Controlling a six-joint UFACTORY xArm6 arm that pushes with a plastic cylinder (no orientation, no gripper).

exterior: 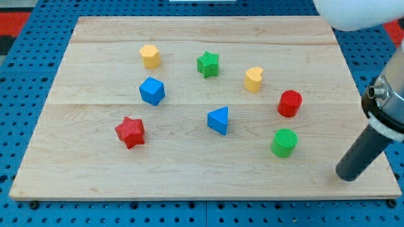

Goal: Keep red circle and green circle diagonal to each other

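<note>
No gripper is fitted. My tip (347, 177) rests right of the green circle (284, 142), below the red circle (290, 103). The diagonal could be lost if either is pushed squarely.

Red circle (290, 103) just above green circle (284, 142)

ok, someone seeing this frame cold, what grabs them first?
Probably the thick dark rod at the view's lower right, my tip resting on the wooden board to the right of the green circle. Next, the red circle sits just above that green one, apart from it. The other blocks spread leftward, with a red star nearest the view's left.
</note>
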